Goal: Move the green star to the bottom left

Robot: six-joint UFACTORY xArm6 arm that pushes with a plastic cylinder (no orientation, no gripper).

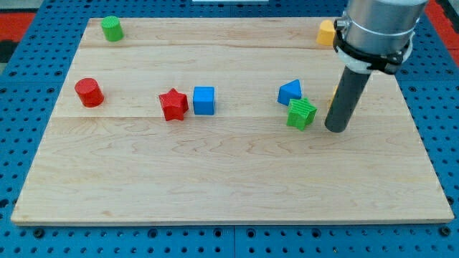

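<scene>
The green star (301, 114) lies right of the board's middle, touching the blue triangular block (290, 92) just above and left of it. My tip (336, 129) rests on the board a short way to the right of the green star, apart from it by a small gap. The dark rod rises from the tip toward the view's top right.
A red star (173, 104) and a blue cube (204, 100) sit side by side left of centre. A red cylinder (89, 92) is at the left, a green cylinder (111, 29) at the top left, a yellow block (327, 33) at the top right, partly behind the arm. The wooden board (215, 179) ends in a blue pegboard surround.
</scene>
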